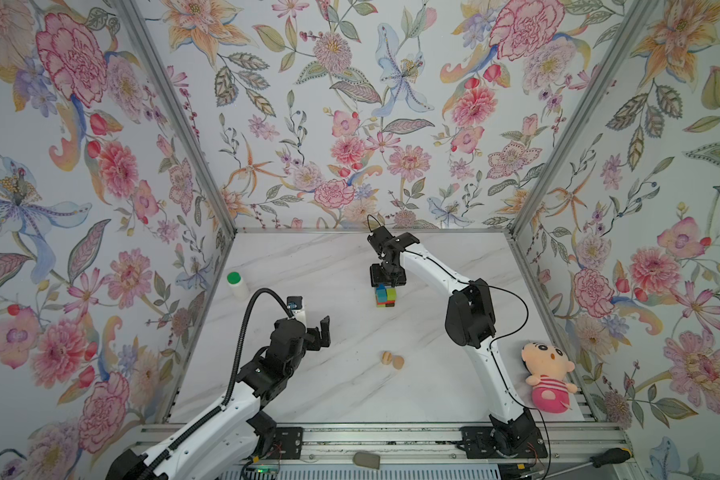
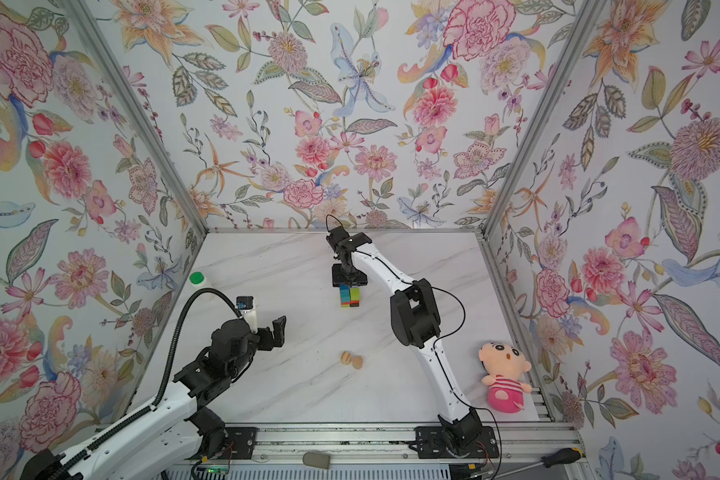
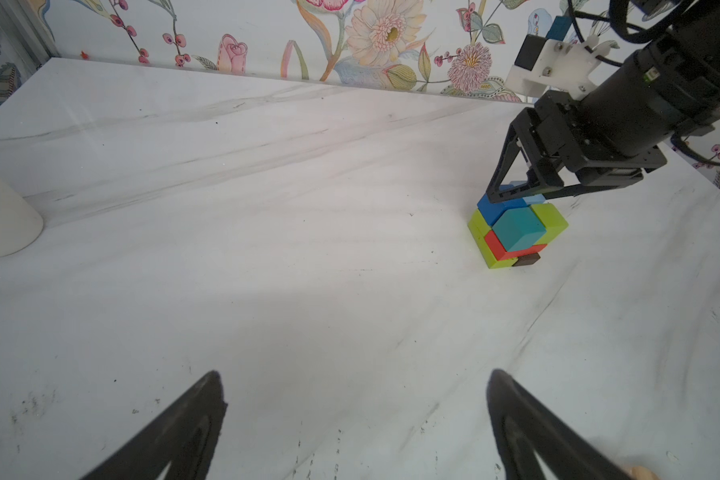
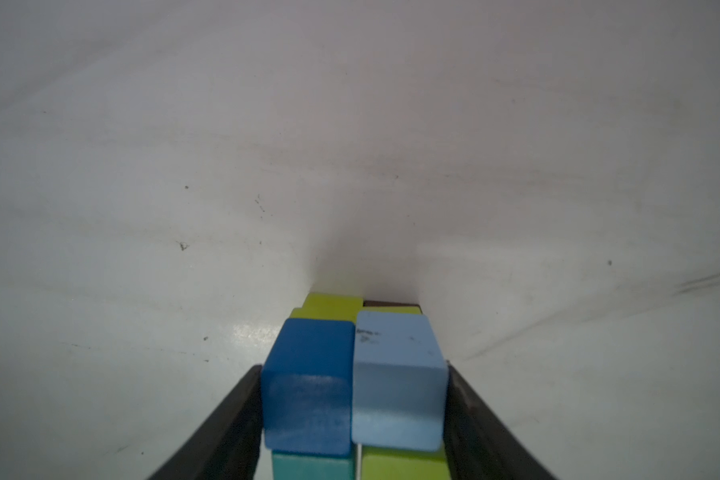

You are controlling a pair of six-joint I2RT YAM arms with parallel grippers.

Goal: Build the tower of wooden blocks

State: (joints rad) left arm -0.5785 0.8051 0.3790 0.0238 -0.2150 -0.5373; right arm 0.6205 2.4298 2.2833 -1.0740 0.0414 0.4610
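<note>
tower [image 1: 385, 297] is standing just 12 o'clock of the table's [image 1: 308, 270] centre, already carrying brown, red, green and teal blocks with two blue blocks [image 4: 308, 386] on top. right gripper [image 1: 386, 285] is bracketing that blue pair, fingers [image 4: 233, 415] lying against both sides; whether it is squeezing or letting go cannot be told. two tan rounded pieces [image 1: 386, 357] are lying at 6 o'clock of the tower, not yet stacked. left gripper [image 3: 355, 374] is hovering at 8 o'clock, spread wide, holding nothing.

You have bright, even light, soft shadows on the desk [image 1: 341, 399], walls [image 1: 80, 166] bowed at top-view edges, right wrist view hazy, near blue blocks [image 4: 308, 386] blurred, small glare beside them.
</note>
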